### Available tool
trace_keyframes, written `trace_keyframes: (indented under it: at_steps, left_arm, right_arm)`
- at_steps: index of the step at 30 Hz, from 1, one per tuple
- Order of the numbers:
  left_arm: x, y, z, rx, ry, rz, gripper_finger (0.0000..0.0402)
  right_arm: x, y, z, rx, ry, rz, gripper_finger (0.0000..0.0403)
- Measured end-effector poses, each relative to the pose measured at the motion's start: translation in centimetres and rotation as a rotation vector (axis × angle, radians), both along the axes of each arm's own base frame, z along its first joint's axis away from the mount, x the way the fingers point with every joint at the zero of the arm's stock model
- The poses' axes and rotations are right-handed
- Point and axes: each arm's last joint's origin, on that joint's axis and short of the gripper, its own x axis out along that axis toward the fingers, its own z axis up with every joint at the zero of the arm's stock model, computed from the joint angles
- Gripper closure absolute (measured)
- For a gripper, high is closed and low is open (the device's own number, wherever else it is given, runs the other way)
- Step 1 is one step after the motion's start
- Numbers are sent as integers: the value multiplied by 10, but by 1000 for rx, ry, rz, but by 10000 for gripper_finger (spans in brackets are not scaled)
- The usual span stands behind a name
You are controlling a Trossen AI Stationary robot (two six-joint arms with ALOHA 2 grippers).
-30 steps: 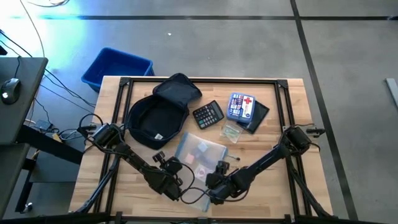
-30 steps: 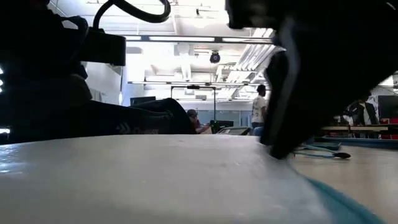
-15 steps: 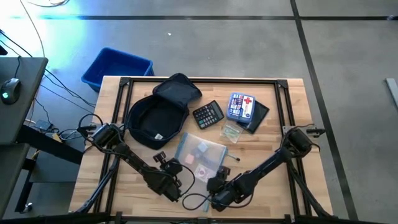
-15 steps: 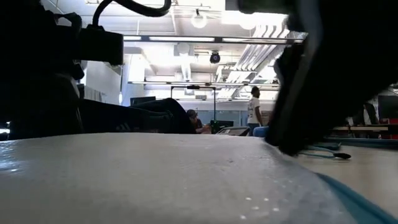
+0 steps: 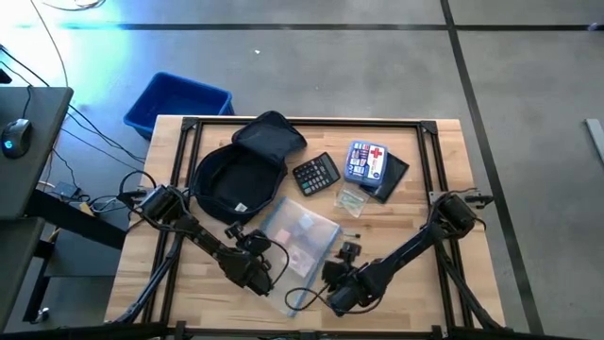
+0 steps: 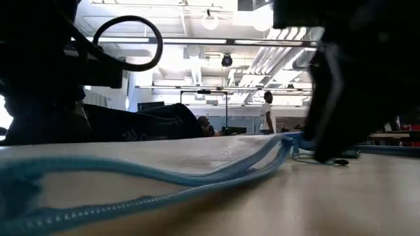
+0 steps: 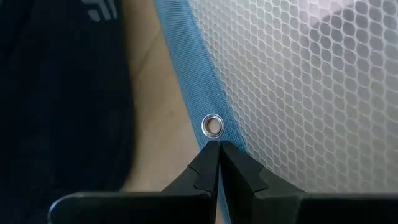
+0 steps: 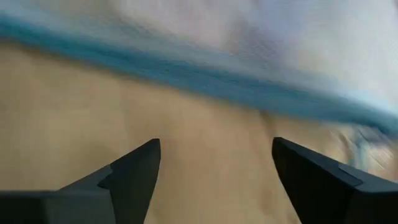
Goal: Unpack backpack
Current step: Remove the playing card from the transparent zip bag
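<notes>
The dark navy backpack lies open at the table's far left, its black lining showing. A see-through mesh pouch with a blue edge lies flat on the table in front of it. My left gripper is shut at the pouch's left edge, about midway along it. My right gripper stands open over bare wood just right of the middle of the pouch's right edge, with nothing between its fingers. In the low view the pouch's blue zip edge rests on the table. My left gripper pinches the pouch's blue edge strip between its two fingertips, right beside a metal eyelet. The fingers slant down from the table's left and near side, across the strip. The pouch lies on the table.
A calculator, a blue first-aid kit on a dark flat item and a small packet lie beyond the pouch. A blue bin stands on the floor beyond the table's far left corner.
My right gripper has drawn back from the pouch's right edge toward the table's right. The pouch's near end, raised before the low camera a second ago, has come down flat, its zip edge now on the table. My left gripper has shifted slightly toward the far edge.
</notes>
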Motion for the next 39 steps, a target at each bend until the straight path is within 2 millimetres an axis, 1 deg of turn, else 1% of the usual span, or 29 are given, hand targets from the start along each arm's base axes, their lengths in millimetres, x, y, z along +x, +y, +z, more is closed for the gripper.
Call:
trace_keyframes:
  at_steps: [2, 5, 7, 10, 15, 19, 22, 29, 35, 39]
  left_arm:
    - [-1, -3, 1, -5, 1, 4, 402]
    - [-1, -5, 2, -11, -9, -2, 402]
    - [-1, -5, 2, -14, -15, 4, 402]
    - [-1, -5, 1, -18, -16, 6, 402]
    - [-1, -5, 1, -15, -23, 3, 402]
    - [0, -5, 1, -13, -30, 1, 402]
    - [0, -5, 1, -13, -30, 1, 402]
    - [0, -6, 0, -12, -21, -22, 402]
    - [0, -6, 0, -11, -21, -24, 401]
    - [0, -6, 0, -11, -24, -25, 402]
  right_arm:
    - [-3, 1, -1, -20, -18, -10, 137]
    - [-2, 0, -11, 5, -36, 13, 163]
    - [0, -6, -22, 41, -48, 20, 182]
    - [1, -16, -27, 54, -71, -1, 219]
    - [0, -28, -24, -6, -96, -11, 283]
    - [2, -42, -25, -25, -98, -47, 316]
    - [4, -50, -30, -7, -93, -65, 336]
    - [6, -50, -30, 0, -119, -48, 377]
    - [4, -49, -22, -40, -167, -55, 393]
    - [6, -51, -23, -40, -172, -60, 399]
